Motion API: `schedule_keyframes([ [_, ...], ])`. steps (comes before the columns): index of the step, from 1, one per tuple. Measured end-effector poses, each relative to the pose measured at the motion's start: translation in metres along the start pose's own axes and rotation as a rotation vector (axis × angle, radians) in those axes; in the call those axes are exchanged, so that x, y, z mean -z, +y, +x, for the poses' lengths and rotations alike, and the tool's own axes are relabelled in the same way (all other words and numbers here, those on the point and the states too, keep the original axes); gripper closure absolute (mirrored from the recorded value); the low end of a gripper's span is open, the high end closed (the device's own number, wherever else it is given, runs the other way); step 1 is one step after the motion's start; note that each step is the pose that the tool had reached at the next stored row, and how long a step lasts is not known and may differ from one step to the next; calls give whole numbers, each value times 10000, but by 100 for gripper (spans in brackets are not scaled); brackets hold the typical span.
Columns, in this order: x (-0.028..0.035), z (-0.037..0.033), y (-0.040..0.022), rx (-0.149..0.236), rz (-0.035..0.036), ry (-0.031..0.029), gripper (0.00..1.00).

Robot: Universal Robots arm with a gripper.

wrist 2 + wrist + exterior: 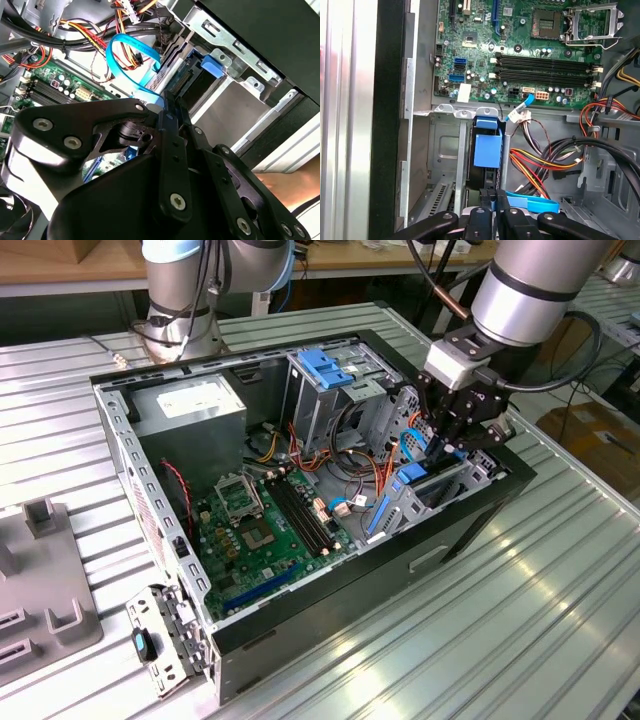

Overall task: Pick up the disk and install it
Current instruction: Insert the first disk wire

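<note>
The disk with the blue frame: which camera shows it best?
The first wrist view: the disk stands edge-on, partly hidden by the gripper, in the grey bay. The exterior view shows blue slivers below the gripper; the second wrist view, a blue corner past it.

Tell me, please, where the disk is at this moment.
The disk stands on edge in the drive cage at the computer case's end on the exterior view's right, just beneath the tool and beside the motherboard.
</note>
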State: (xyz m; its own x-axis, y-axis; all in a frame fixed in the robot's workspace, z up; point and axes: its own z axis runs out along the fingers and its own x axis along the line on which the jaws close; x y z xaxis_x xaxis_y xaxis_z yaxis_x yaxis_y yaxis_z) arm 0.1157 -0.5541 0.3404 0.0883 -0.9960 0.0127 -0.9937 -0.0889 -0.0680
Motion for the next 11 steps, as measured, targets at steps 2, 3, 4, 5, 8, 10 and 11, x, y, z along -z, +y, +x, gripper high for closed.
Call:
schedule_keyframes([
  [2, -4, 0, 0, 0, 2, -7, 83],
  [3, -5, 0, 0, 0, 1, -7, 83],
  [4, -4, 0, 0, 0, 1, -6, 76],
  [5, -4, 0, 0, 0, 1, -4, 76],
  [8, 9, 0, -1, 0, 0, 0, 76],
  [10, 51, 0, -4, -1, 0, 0, 76],
  [11, 71, 1, -5, 0, 0, 3, 76],
])
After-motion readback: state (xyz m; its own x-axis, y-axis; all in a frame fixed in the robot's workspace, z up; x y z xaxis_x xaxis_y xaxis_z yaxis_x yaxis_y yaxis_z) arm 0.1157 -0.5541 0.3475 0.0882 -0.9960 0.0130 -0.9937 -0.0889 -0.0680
